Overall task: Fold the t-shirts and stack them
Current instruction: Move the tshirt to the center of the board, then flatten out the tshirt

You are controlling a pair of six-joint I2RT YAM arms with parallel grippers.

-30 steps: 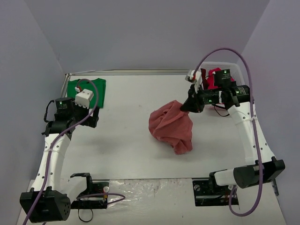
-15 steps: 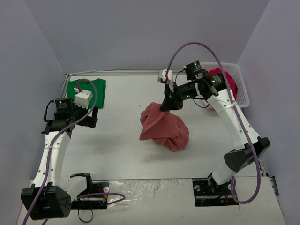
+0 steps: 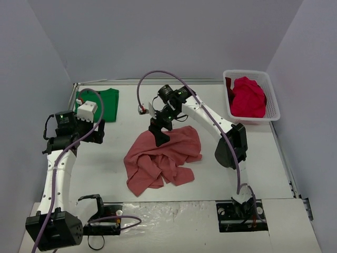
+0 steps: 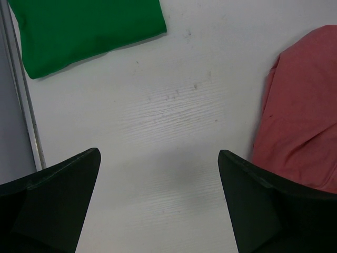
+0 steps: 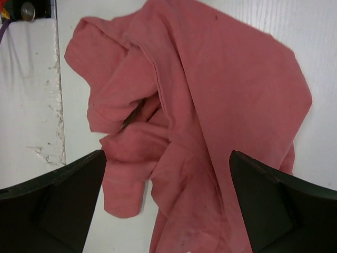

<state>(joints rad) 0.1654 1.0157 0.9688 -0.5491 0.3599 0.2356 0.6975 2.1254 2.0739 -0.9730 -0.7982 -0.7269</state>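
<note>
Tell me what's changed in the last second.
The right gripper carried the pink t-shirt leftward from beside the basket to the centre, lowered it and opened; the shirt now lies spread. The left gripper, open, barely shifted. The green t-shirt and the crimson shirts in the basket stayed.

No writing, label, brand or number could be read on the pink t-shirt (image 3: 163,155), green t-shirt (image 3: 108,99) or basket (image 3: 271,97).

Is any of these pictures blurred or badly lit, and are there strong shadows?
Top external view: soft, even light, no glare, only faint shadows; pink t-shirt sharp. Left wrist view: the table grain and green t-shirt are sharp, the left gripper's fingers are dark and soft-edged. Right wrist view: the shirt's folds are crisp, the right gripper's fingers dark, without detail.
</note>
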